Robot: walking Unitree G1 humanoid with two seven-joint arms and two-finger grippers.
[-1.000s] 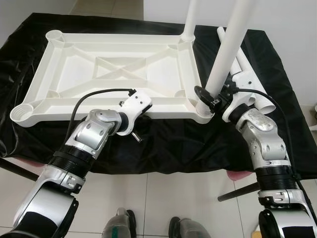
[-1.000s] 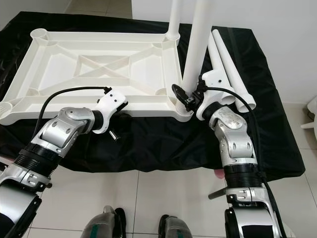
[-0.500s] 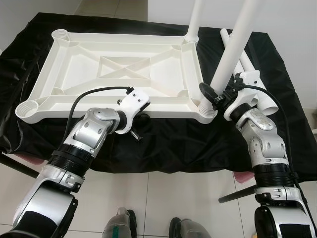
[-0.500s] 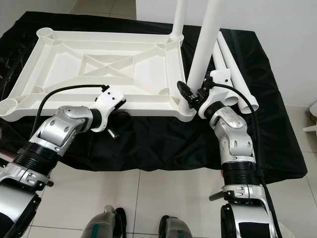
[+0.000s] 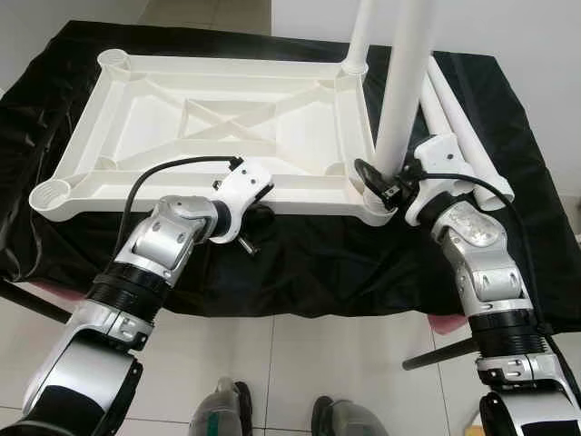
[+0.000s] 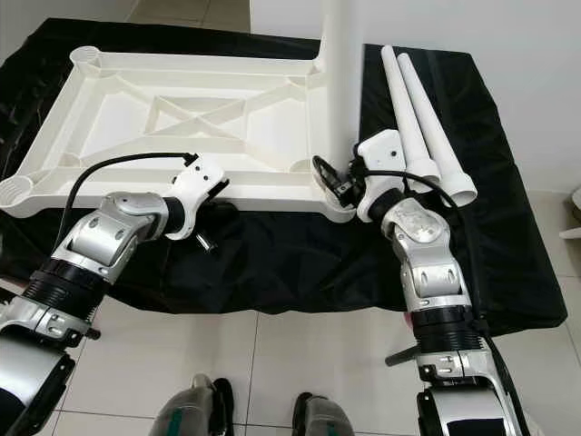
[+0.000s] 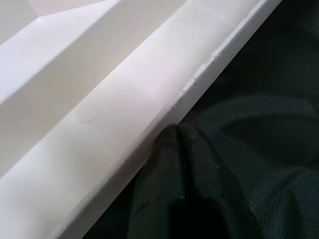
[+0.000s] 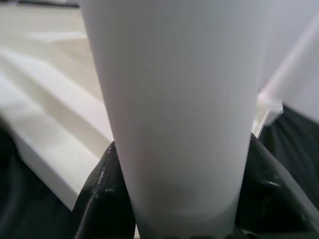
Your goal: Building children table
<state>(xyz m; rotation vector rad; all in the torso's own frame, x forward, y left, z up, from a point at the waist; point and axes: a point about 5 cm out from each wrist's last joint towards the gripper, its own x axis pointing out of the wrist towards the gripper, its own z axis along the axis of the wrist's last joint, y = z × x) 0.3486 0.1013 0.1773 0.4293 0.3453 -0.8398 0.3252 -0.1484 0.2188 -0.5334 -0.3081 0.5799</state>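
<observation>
On a tabletop [image 5: 300, 259] draped in black cloth lies a white plastic children's table top [image 5: 227, 127], upside down, its cross-braced underside facing up and its long axis running left to right. Round sockets sit at its corners. At the near right corner socket [image 5: 374, 207] a white table leg [image 5: 404, 82] stands nearly upright, its long axis vertical, its lower end at that socket and its upper part running out of the picture. A second leg [image 5: 361, 32] stands upright in the far right corner socket. Two more spare legs [image 6: 418, 118] lie flat on the cloth just right of the table top, side by side, their long axes running near to far with the wider ends nearer.

The right end effector [image 5: 386, 184] pinches the near right leg low down, just above the socket; in the right wrist view its black fingers [image 8: 99, 186] press on either side of the white tube. The left end effector [image 7: 179, 164] sits at the near long edge of the table top, a little right of the middle, its two fingers pressed together with nothing between them, the tips touching the rim where it meets the cloth.

The cloth hangs over the tabletop's near edge. Below is a floor [image 5: 300, 363] of pale tiles, and behind the tabletop a white wall [image 6: 508, 45].
</observation>
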